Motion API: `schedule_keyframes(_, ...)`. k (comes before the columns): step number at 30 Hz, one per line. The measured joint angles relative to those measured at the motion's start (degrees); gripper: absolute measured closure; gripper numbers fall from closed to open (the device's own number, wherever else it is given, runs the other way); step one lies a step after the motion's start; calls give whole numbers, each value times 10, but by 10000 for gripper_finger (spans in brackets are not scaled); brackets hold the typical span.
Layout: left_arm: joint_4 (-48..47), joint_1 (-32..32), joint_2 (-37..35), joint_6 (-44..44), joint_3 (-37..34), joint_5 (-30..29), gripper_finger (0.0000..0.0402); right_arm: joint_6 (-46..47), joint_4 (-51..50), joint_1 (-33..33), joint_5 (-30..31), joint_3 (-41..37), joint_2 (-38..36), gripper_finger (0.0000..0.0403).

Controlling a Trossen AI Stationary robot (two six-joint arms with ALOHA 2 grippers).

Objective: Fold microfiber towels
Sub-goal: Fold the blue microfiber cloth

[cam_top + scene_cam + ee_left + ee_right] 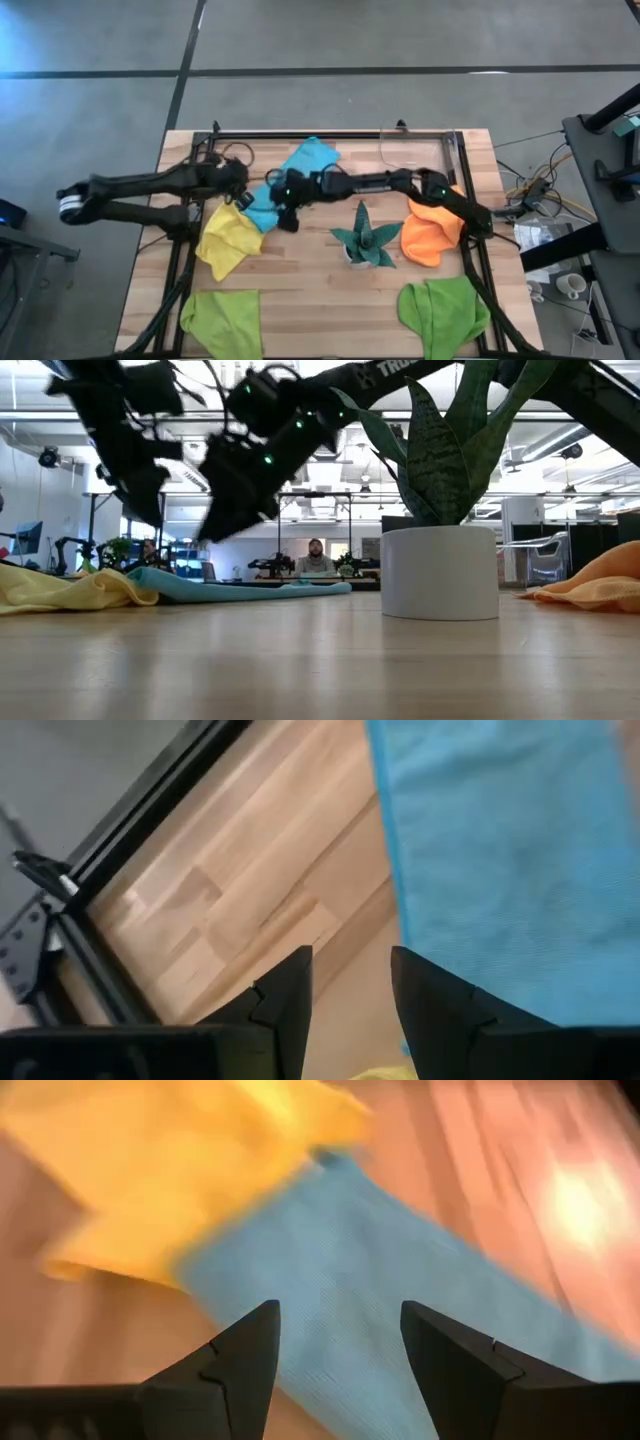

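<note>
Both grippers, left (345, 995) & right (338, 1355), jaws parted, empty, above blue towel (300, 170) edge.

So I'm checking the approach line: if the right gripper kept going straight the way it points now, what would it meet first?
Most likely the light blue towel: the right gripper, jaws open and empty, points straight at it, with the yellow towel just beyond. How far above the cloth it is remains unclear.

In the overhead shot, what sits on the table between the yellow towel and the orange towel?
In the high view, a small potted plant with spiky dark green leaves stands between the yellow towel and the orange towel, nearer the orange one; otherwise bare wood.
</note>
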Motion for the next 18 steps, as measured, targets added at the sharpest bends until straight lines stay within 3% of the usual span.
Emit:
schedule_keyframes(8, 68, -1, -109, 43, -34, 100, 279, -110, 45, 46, 20, 2, 45, 156)
schedule_keyframes(13, 76, -1, -112, 43, -42, 102, 279, -151, 52, 48, 99, 27, 91, 146)
schedule_keyframes(18, 76, -1, -86, 43, -44, 103, 279, -160, 51, 50, 104, 53, 116, 166)
